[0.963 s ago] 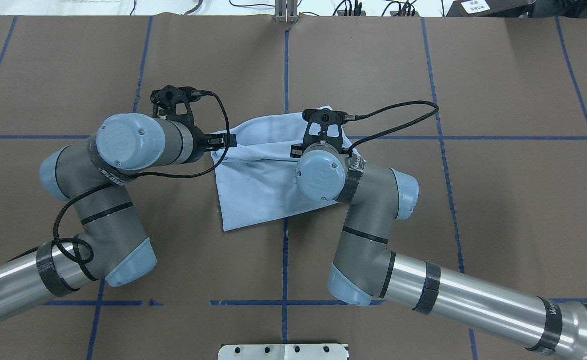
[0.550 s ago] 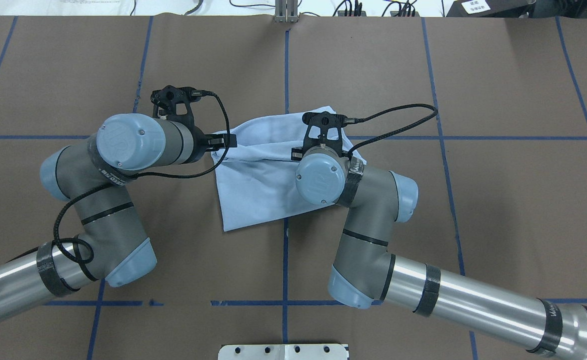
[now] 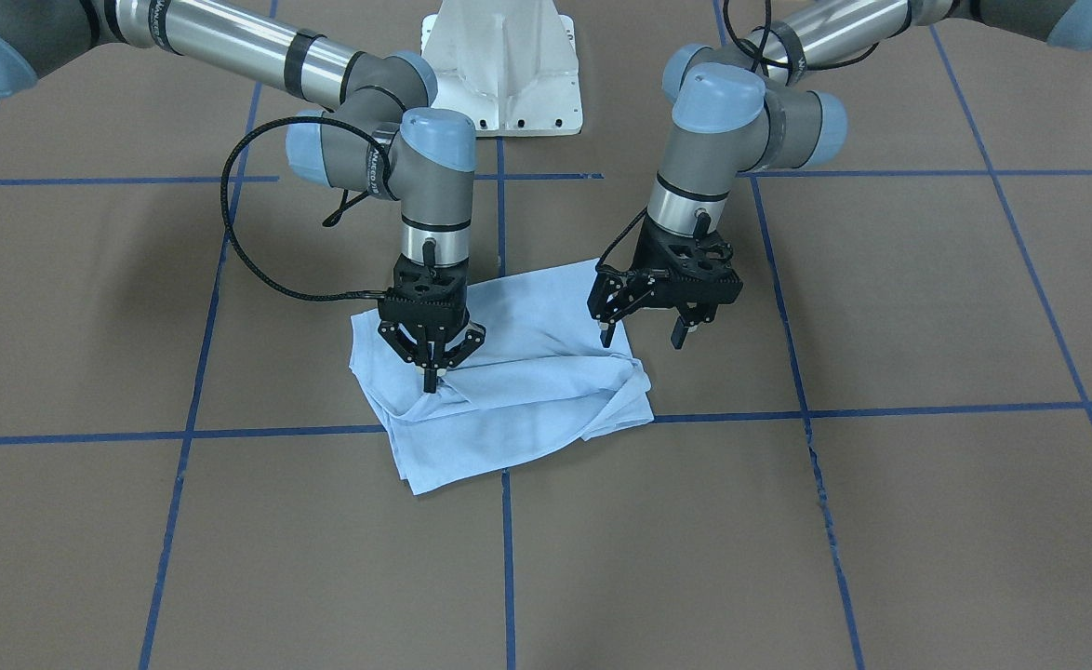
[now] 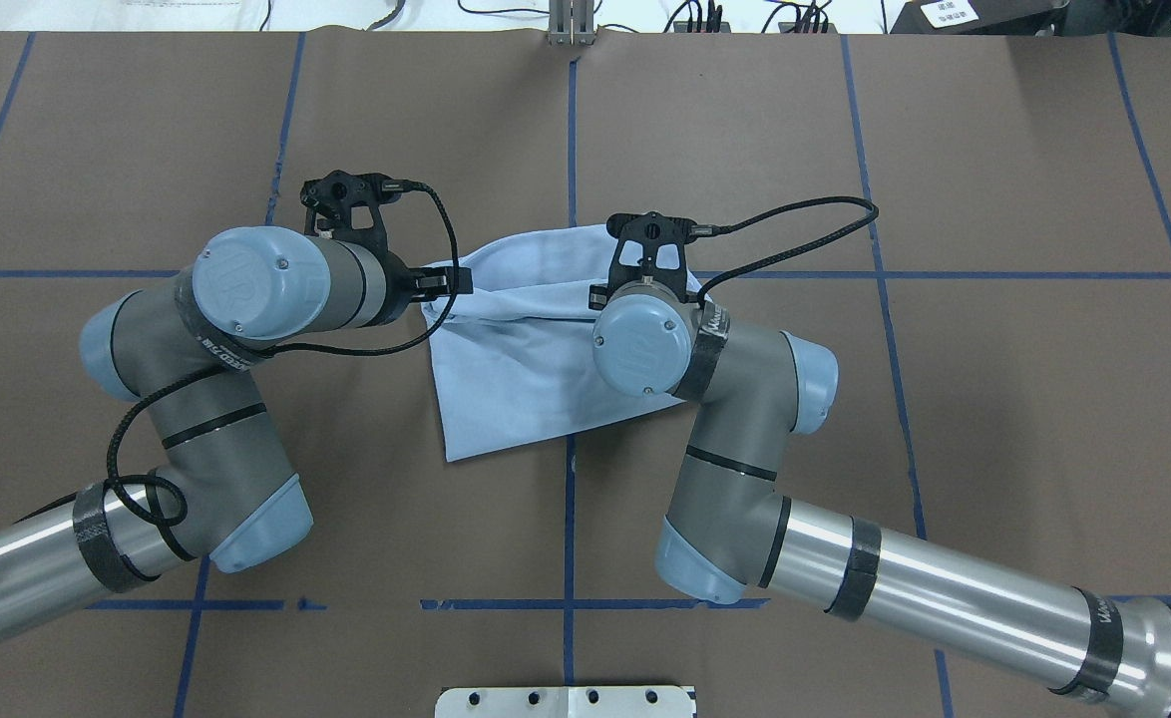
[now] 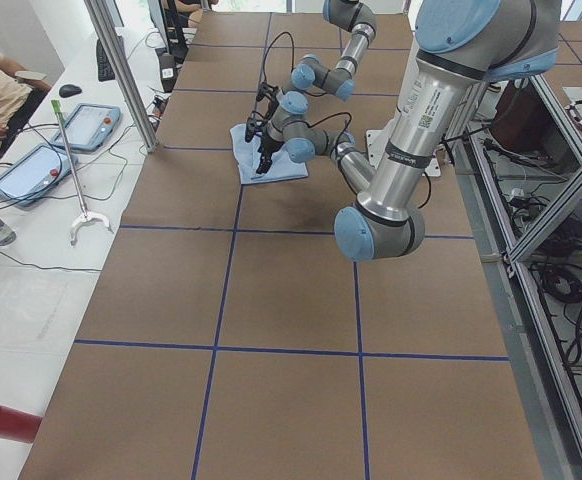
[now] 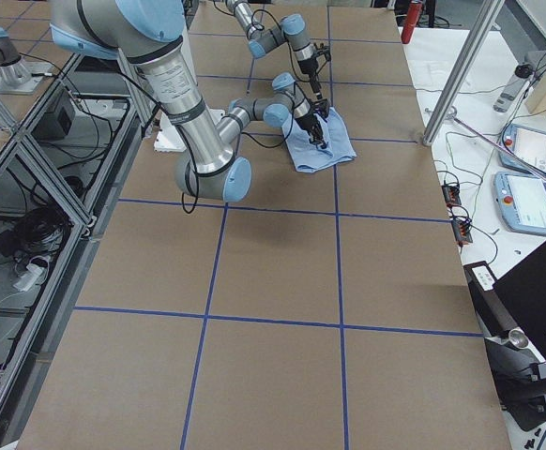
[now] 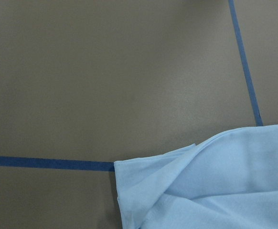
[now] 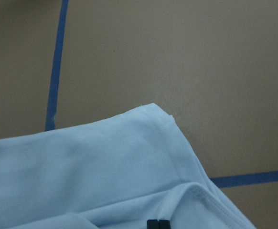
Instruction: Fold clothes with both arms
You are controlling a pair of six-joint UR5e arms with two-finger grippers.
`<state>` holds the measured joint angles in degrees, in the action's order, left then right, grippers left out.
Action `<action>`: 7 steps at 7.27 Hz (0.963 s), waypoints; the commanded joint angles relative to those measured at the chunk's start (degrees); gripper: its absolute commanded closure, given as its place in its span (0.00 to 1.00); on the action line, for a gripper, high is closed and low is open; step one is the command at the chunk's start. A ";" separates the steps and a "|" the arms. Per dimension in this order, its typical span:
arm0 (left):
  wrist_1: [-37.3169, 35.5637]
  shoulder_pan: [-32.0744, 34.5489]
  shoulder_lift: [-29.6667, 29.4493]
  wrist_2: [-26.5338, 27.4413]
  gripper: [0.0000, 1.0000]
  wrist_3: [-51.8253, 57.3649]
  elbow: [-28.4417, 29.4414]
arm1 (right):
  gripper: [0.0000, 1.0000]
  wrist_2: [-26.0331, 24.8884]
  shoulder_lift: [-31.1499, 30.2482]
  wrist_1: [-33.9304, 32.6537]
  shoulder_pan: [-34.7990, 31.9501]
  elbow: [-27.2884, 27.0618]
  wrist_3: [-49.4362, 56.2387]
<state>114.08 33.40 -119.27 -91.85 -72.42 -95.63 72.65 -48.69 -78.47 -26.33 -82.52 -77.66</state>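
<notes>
Brown-papered table point(image 3: 881, 521) noted, with a folded light blue T-shirt point(image 3: 527, 409) laid at frame centre, its left part pinched by the closed right gripper point(image 3: 430, 372), the left gripper point(image 3: 644, 335) spread wide and empty above its right edge.

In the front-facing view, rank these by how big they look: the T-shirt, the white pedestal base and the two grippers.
1. The T-shirt, the largest.
2. The white pedestal base, partly cut off by the top edge.
3. The left gripper and right gripper look about alike, so they are not ranked.
</notes>
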 commanded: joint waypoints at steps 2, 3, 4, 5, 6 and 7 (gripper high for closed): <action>0.00 0.00 -0.09 0.00 0.00 0.00 0.00 | 1.00 0.12 5.50 0.24 -4.16 9.24 1.72; 0.00 0.00 -0.09 0.00 0.00 0.00 0.00 | 1.00 0.12 7.28 0.33 -4.43 11.65 1.81; 0.00 0.00 -0.09 0.00 0.00 0.00 0.00 | 1.00 0.12 7.30 0.33 -4.52 11.76 1.81; 0.00 0.00 -0.09 0.00 0.00 0.00 0.00 | 0.42 0.03 7.30 0.33 -4.52 11.85 1.90; -0.09 -0.09 -0.09 0.00 0.00 -0.17 0.00 | 0.00 0.21 7.65 0.33 -4.60 12.11 2.68; -0.96 -0.61 -0.35 0.00 0.00 -1.74 0.35 | 0.00 2.99 8.95 0.42 -6.34 11.94 4.08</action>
<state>113.83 33.21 -119.43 -91.84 -72.90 -95.55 73.43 -40.92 -78.12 -31.28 -70.61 -74.95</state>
